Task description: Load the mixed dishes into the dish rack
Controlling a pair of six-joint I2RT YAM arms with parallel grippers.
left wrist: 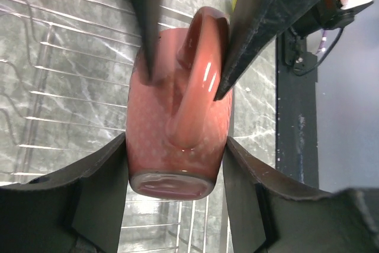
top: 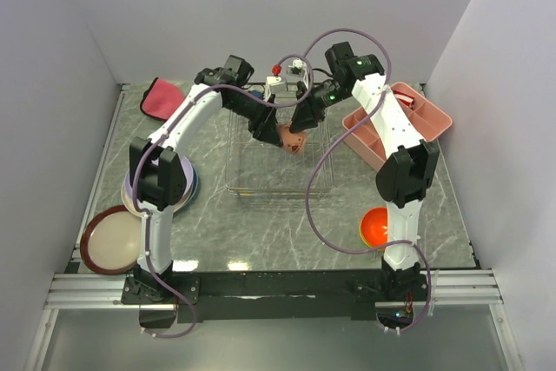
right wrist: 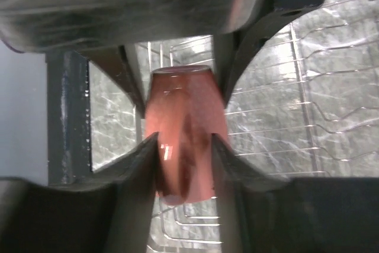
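Note:
The small pink cup (top: 293, 138) hangs over the wire dish rack (top: 278, 171), held between both arms. My left gripper (top: 283, 135) clamps the cup's body (left wrist: 177, 140) near its base, one finger on each side. From the opposite side, my right gripper (top: 302, 126) has its fingers (left wrist: 254, 28) pressed either side of the cup's handle (left wrist: 201, 57). In the right wrist view my right gripper (right wrist: 185, 146) pinches the cup (right wrist: 183, 105), with rack wires (right wrist: 331, 87) below. A red-rimmed cream plate (top: 111, 241), a plate stack (top: 187, 190) and an orange bowl (top: 375, 228) lie on the table.
A pink plastic tray (top: 408, 123) with compartments stands at the right rear. A red-pink folded cloth (top: 159, 97) lies at the left rear. Grey walls close in both sides, and purple cables loop over the rack and the right arm.

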